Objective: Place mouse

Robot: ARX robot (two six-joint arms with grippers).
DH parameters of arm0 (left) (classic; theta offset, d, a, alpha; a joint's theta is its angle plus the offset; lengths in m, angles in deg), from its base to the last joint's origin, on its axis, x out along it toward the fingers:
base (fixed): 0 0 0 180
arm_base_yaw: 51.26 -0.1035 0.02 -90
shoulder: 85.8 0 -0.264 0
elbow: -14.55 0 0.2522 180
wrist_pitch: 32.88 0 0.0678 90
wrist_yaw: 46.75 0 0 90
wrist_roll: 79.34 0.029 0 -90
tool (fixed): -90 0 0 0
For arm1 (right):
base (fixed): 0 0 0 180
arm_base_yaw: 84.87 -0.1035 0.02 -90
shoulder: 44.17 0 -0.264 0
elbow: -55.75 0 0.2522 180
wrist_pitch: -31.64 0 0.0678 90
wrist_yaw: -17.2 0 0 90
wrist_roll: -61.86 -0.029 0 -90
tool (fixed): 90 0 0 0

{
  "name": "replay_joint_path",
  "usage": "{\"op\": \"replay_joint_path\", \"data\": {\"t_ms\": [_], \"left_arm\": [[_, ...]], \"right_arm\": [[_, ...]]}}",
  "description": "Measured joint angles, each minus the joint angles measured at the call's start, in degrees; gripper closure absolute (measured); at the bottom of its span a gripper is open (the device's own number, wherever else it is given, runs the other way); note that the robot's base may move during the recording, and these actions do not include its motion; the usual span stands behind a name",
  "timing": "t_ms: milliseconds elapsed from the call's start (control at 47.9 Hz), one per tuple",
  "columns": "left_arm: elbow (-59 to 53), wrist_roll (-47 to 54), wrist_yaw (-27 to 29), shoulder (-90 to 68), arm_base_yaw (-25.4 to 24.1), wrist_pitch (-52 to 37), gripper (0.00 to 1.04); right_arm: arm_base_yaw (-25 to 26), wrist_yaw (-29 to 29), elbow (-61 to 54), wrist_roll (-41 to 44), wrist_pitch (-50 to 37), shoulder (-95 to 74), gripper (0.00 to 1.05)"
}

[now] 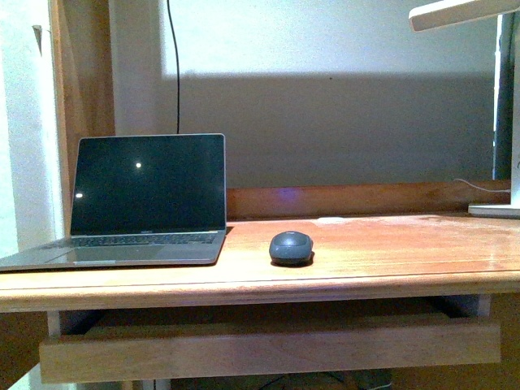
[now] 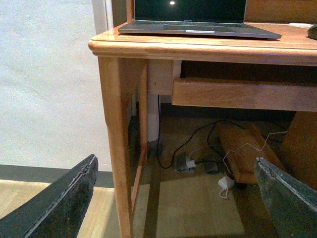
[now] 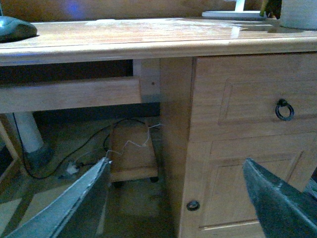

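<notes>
The small dark grey mouse (image 1: 291,247) rests on the wooden desk (image 1: 382,252), just right of the open laptop (image 1: 138,203). The right wrist view catches the mouse (image 3: 16,29) at the desk's edge; in the left wrist view only a sliver of the mouse (image 2: 312,31) shows. Neither arm appears in the front view. My left gripper (image 2: 178,208) is open and empty, low in front of the desk's left leg. My right gripper (image 3: 183,208) is open and empty too, below the desktop, facing the drawer cabinet.
A white lamp base (image 1: 496,210) stands at the desk's far right, its head (image 1: 459,12) overhead. Under the desk are a pull-out tray (image 1: 268,349), cables with an adapter (image 2: 225,182) and a small wooden caster stand (image 3: 131,153). A drawer with ring handle (image 3: 284,110) is at right.
</notes>
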Motion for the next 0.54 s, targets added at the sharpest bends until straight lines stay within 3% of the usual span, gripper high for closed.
{"op": "replay_joint_path", "data": {"t_ms": [63, 542], "left_arm": [[0.00, -0.02, 0.00, 0.02, 0.00, 0.00, 0.08], [0.00, -0.02, 0.00, 0.02, 0.02, 0.00, 0.08]], "right_arm": [[0.00, 0.00, 0.00, 0.00, 0.00, -0.02, 0.06], [0.02, 0.00, 0.00, 0.02, 0.00, -0.02, 0.07]]}}
